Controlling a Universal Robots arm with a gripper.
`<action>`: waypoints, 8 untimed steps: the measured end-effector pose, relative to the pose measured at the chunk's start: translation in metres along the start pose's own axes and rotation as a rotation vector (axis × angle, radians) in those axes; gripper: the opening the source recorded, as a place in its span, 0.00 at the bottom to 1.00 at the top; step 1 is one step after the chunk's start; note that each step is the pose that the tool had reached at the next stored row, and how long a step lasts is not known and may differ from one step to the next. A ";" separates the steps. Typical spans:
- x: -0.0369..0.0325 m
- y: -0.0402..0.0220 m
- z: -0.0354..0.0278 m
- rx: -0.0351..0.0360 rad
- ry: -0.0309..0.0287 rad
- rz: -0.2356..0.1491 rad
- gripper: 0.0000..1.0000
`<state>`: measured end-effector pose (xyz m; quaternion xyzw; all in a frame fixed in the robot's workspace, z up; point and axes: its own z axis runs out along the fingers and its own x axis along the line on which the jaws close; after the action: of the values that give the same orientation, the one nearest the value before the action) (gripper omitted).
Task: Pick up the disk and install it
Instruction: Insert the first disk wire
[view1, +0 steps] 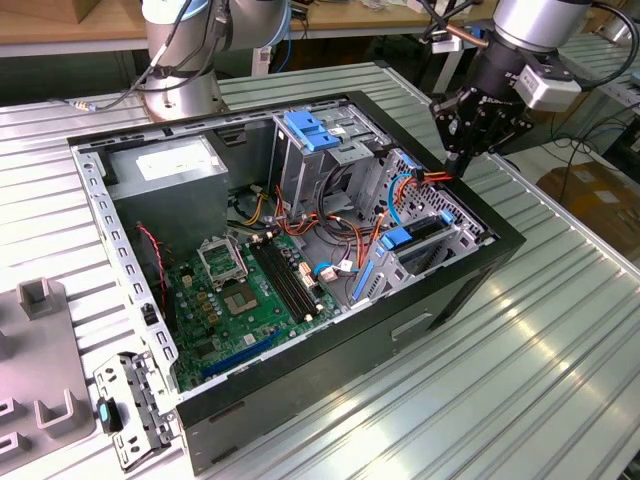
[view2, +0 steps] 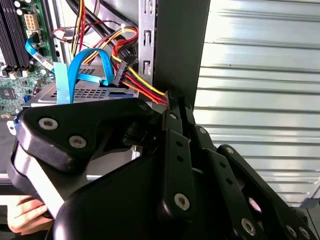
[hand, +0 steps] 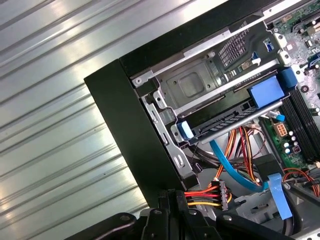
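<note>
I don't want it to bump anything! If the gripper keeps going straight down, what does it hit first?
Probably the black edge of the case just below the gripper; depth is hard to judge.

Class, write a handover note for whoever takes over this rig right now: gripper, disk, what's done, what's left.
The gripper hangs over the black edge of the case, closed on the red-yellow power cable.
The disk lies in a bay of the drive cage, blue rails on.
Done: disk appears slotted in.
Left: the cable's plug looks unconnected; full seating unconfirmed.
</note>
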<state>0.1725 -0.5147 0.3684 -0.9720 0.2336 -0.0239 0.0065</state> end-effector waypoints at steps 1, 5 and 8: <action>0.0000 -0.0001 -0.0011 0.0001 -0.0001 0.000 0.16; 0.0001 -0.0001 -0.0028 0.0003 -0.0002 0.000 0.16; -0.0001 0.0000 -0.0030 -0.0001 0.0000 0.000 0.16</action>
<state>0.1723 -0.5146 0.3714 -0.9720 0.2336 -0.0239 0.0064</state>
